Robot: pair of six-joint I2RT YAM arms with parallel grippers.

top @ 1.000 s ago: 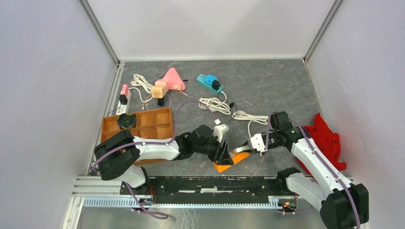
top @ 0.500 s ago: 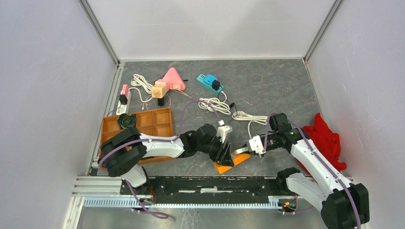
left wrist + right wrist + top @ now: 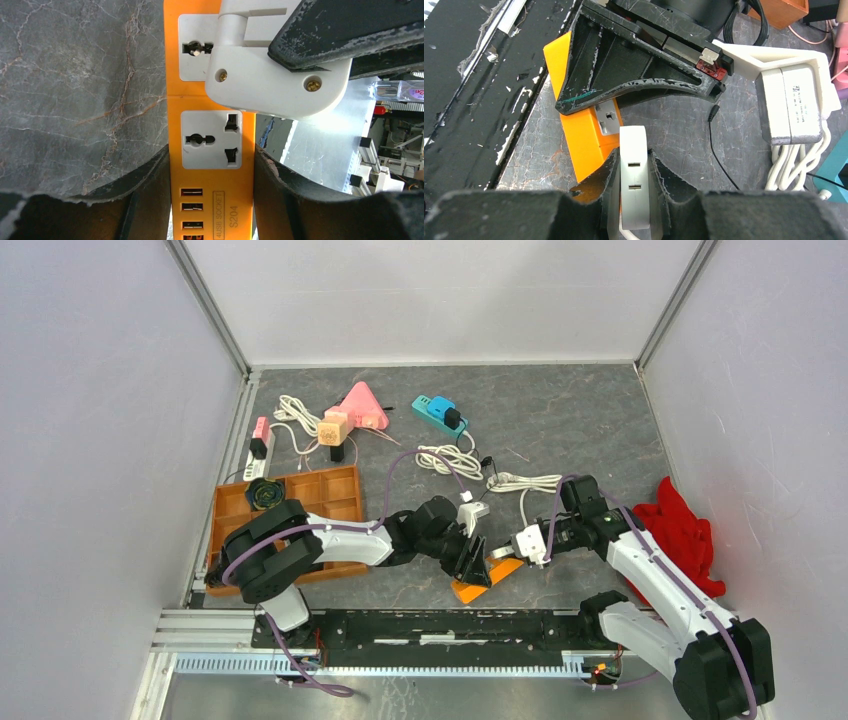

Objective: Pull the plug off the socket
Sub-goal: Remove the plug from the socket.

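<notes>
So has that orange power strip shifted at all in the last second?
No. The orange power strip lies at the same spot by the black rail at the near edge, clamped in the left gripper.

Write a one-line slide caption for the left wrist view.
Left pincer braces the orange power strip while the right pincer grips the white plug.
</notes>
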